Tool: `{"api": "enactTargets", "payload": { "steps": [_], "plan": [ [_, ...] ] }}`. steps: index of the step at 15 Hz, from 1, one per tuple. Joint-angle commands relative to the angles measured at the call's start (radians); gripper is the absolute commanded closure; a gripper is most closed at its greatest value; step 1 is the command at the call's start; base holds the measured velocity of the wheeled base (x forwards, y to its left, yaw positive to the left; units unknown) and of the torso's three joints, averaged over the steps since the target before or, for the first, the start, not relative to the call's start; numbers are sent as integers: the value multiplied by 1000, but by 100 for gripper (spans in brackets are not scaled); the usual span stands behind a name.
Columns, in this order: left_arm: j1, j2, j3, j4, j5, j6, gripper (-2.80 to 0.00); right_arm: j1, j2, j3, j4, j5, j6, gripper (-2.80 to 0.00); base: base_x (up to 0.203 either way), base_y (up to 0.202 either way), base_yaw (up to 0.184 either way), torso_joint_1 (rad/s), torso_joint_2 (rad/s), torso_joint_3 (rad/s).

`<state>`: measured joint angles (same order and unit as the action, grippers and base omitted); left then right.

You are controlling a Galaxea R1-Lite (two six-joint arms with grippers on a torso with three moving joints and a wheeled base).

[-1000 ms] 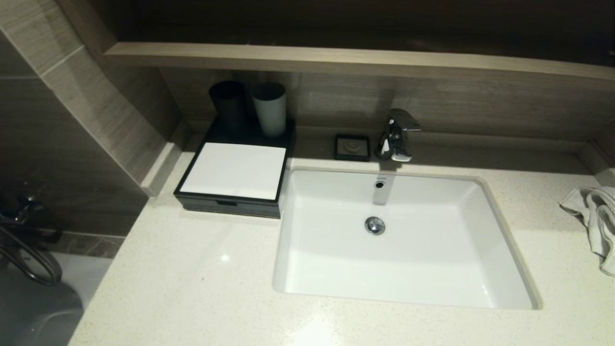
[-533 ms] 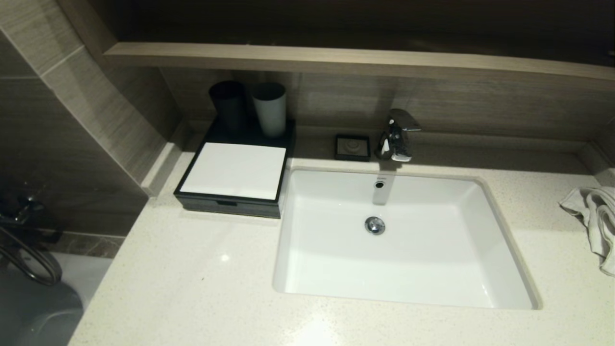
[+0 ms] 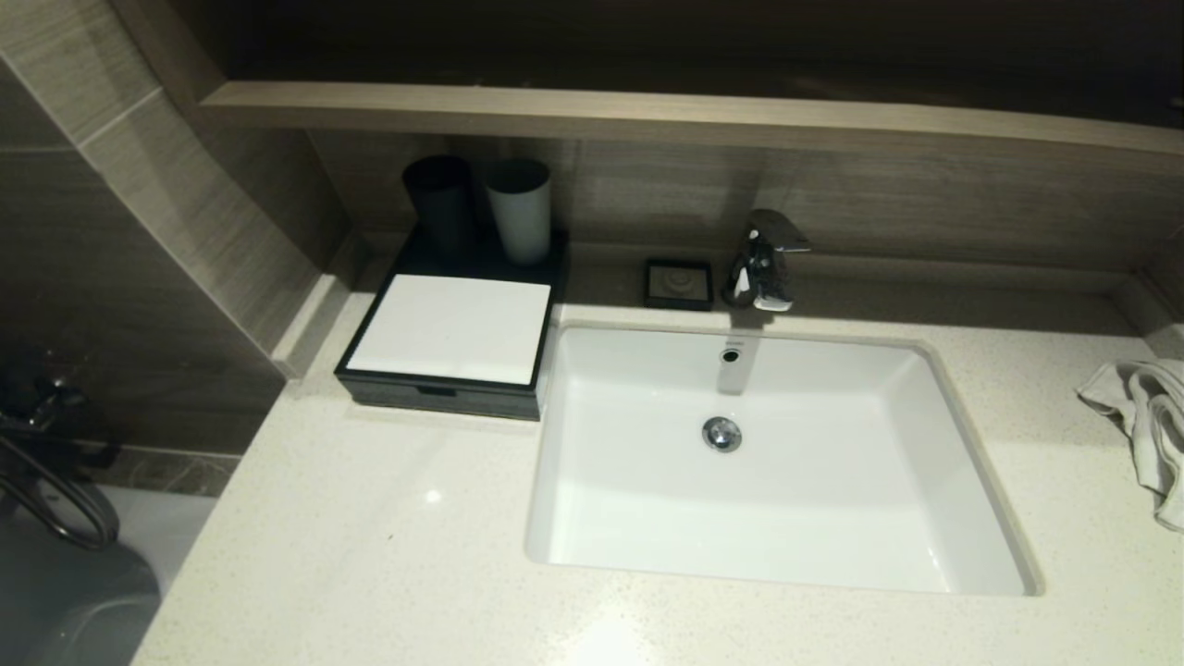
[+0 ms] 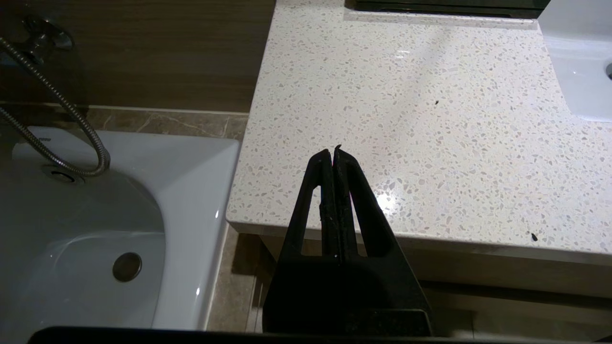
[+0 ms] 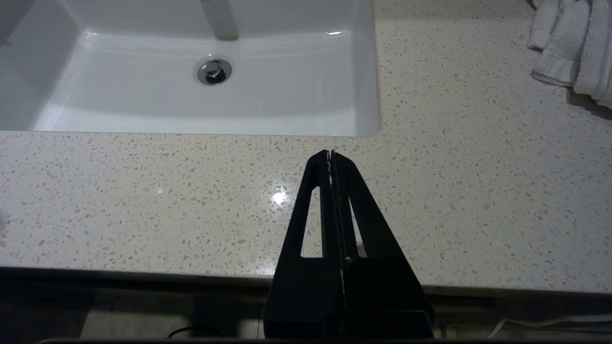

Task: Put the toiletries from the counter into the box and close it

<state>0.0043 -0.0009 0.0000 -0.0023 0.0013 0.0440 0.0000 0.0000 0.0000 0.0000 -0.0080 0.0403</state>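
Note:
A black box [image 3: 435,396] with a flat white lid [image 3: 451,326] sits shut at the back left of the speckled counter [image 3: 370,536]; its near edge shows in the left wrist view [image 4: 444,7]. No loose toiletries show on the counter. My left gripper [image 4: 333,152] is shut and empty, held over the counter's front left edge. My right gripper [image 5: 330,154] is shut and empty, over the counter's front edge just before the sink. Neither gripper shows in the head view.
A black cup [image 3: 441,203] and a grey cup [image 3: 520,209] stand on the back part of the box. A white sink [image 3: 768,462], a chrome tap [image 3: 764,259] and a small black dish [image 3: 679,282] fill the middle. A white towel [image 3: 1147,416] lies at the right. A bathtub [image 4: 95,229] lies left of the counter.

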Motion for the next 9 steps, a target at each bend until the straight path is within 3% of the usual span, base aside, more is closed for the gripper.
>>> {"api": "enactTargets", "payload": {
  "steps": [1, 9],
  "plan": [
    [0, 2, 2, -1, 0, 0, 0, 0, 0, 0, 0, 0, 0, 0, 0, 0, 0, 0, 0, 0],
    [0, 1, 2, -1, 0, 0, 0, 0, 0, 0, 0, 0, 0, 0, 0, 0, 0, 0, 0, 0]
  ]
}}
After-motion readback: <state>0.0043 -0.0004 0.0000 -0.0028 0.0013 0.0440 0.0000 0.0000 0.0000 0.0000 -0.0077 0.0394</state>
